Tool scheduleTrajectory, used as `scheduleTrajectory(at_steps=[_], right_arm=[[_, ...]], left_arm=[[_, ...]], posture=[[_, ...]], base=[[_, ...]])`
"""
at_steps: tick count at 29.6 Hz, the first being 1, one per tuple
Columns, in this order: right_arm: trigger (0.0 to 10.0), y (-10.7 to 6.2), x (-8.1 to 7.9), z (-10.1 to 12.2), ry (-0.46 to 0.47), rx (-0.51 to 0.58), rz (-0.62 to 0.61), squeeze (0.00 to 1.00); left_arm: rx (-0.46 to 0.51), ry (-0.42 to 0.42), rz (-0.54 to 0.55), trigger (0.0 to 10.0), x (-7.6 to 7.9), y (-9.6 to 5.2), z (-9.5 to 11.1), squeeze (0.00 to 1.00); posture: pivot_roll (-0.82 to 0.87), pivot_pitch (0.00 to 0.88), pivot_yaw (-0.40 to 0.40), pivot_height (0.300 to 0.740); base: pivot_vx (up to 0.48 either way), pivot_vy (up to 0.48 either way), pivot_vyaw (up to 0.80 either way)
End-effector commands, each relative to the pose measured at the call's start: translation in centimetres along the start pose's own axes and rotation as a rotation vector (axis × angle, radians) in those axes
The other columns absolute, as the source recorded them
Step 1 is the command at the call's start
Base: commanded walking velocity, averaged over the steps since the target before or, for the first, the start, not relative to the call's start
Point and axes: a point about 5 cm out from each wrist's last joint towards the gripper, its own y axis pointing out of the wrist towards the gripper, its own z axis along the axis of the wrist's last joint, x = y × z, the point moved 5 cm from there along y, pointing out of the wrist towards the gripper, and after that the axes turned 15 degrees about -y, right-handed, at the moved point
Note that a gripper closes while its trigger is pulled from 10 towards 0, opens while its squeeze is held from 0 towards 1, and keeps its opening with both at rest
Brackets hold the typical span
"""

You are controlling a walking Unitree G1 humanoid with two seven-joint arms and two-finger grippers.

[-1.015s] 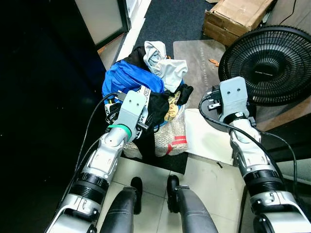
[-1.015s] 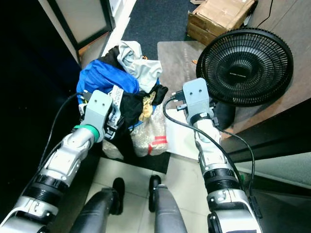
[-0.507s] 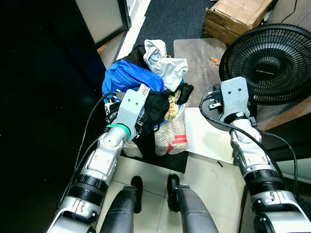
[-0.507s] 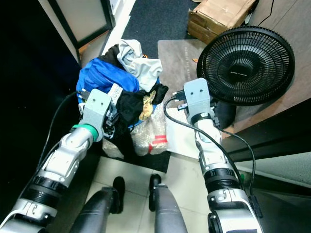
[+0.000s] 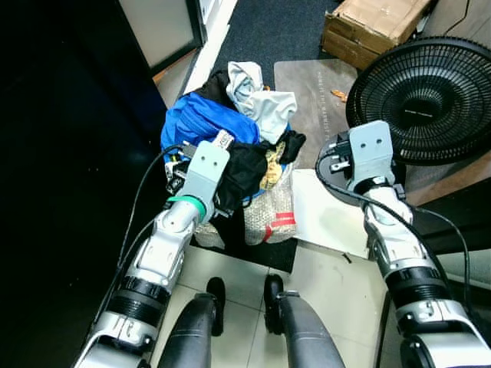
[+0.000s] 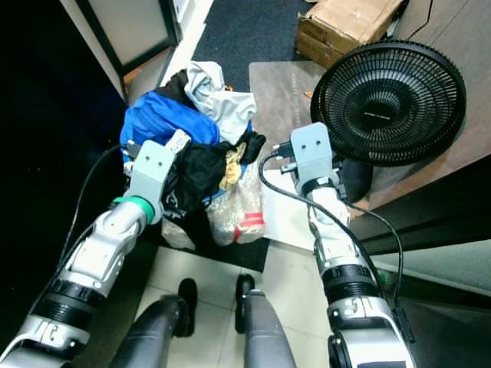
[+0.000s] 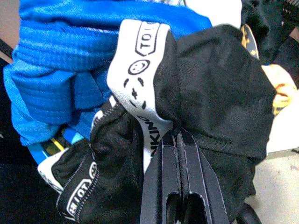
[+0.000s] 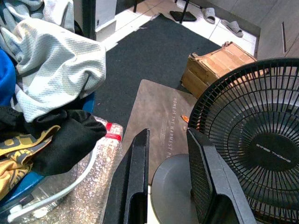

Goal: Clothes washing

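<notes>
Left gripper (image 7: 180, 140): its two black fingers lay pressed together, pinching a fold of the black garment (image 7: 219, 88) just below its white printed waistband (image 7: 135, 70).
Direction of the work: the garment lay straight ahead of the left fingers, at the near side of the laundry pile (image 5: 230, 130); the waistband ran slantwise across the finger line, so any lift would likely peel the piece up and back toward the robot.
Nearer arm: the left, in contact with the pile; the right stood apart from it.
Right gripper (image 8: 166, 182): fingers spread with nothing between them, held above the base of the black fan (image 5: 422, 96), beside the pile.
Container: a blue basket (image 8: 18, 184), its edge showing under the clothes, heaped past its rim.
Contents: a blue jersey (image 5: 203, 123), a white mesh shirt (image 5: 272, 111), the black garment and a yellow-and-black piece (image 5: 270, 170).
Against the basket: a bubble-wrapped bundle with red tape (image 5: 275, 215) on the floor.
Farther off: a cardboard box (image 5: 376, 27) on dark carpet.
</notes>
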Motion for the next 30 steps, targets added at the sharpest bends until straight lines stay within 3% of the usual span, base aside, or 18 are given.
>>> scheduleTrajectory(at_steps=[1, 5, 6, 7, 10, 12, 18, 21, 23, 27, 30], right_arm=[[10.0, -0.1, 0.1, -0.6, 0.011, -0.017, -0.009, 0.0], [10.0, 0.1, 0.2, -0.3, 0.012, -0.01, -0.013, 0.0], [10.0, 0.4, 0.4, 0.1, 0.015, 0.002, -0.021, 0.0], [10.0, 0.8, 0.7, 0.9, 0.026, 0.024, -0.035, 0.0], [10.0, 1.0, 0.9, 1.7, 0.038, 0.05, -0.047, 0.0], [10.0, 1.1, 1.4, 3.2, 0.066, 0.103, -0.072, 0.0], [10.0, 0.4, 1.6, 5.2, 0.102, 0.18, -0.092, 0.0], [10.0, 0.2, 2.1, 7.3, 0.133, 0.25, -0.118, 0.0], [10.0, 0.3, 2.3, 7.7, 0.142, 0.261, -0.126, 0.0], [10.0, 0.1, 3.2, 9.9, 0.157, 0.328, -0.146, 0.0], [10.0, -0.2, 3.3, 10.6, 0.154, 0.35, -0.145, 0.0]], left_arm=[[0.005, -0.031, 0.004, 0.2, -0.2, 0.0, -0.1, 0.0], [0.026, -0.043, 0.0, 0.2, -0.2, 0.0, 0.5, 0.0], [0.067, -0.058, -0.014, 10.0, 0.0, 0.0, 1.8, 0.0], [0.132, -0.077, -0.033, 10.0, 0.0, -0.1, 3.7, 0.0], [0.189, -0.084, -0.05, 10.0, 0.0, -0.4, 5.5, 0.0], [0.282, -0.082, -0.075, 10.0, 0.0, -1.4, 8.4, 0.0], [0.379, -0.083, -0.11, 10.0, 0.4, -3.0, 11.6, 0.0], [0.458, -0.088, -0.149, 10.0, 1.0, -4.4, 14.1, 0.0], [0.472, -0.09, -0.158, 10.0, 1.1, -4.6, 14.6, 0.0], [0.534, -0.097, -0.224, 10.0, 2.5, -6.4, 16.6, 0.0], [0.528, -0.076, -0.241, 10.0, 2.8, -7.3, 16.4, 0.0]], posture=[[0.02, 0.452, 0.113, 0.74], [0.02, 0.452, 0.113, 0.74], [0.02, 0.422, 0.11, 0.74], [0.02, 0.37, 0.107, 0.74], [0.02, 0.338, 0.105, 0.74], [0.03, 0.296, 0.102, 0.74], [0.04, 0.208, 0.091, 0.74], [0.04, 0.137, 0.085, 0.74], [0.04, 0.114, 0.082, 0.74], [0.04, 0.057, 0.07, 0.74], [0.03, 0.028, 0.065, 0.74]], base=[[0.0, 0.0, 0.0], [0.0, 0.0, 0.0], [0.0, 0.0, 0.0], [0.0, 0.0, 0.0], [0.0, 0.0, 0.0], [0.0, 0.0, 0.0], [0.0, 0.0, 0.0], [0.0, 0.0, 0.0], [0.0, 0.0, 0.0], [0.0, 0.0, 0.0], [0.0, 0.0, 0.0]])
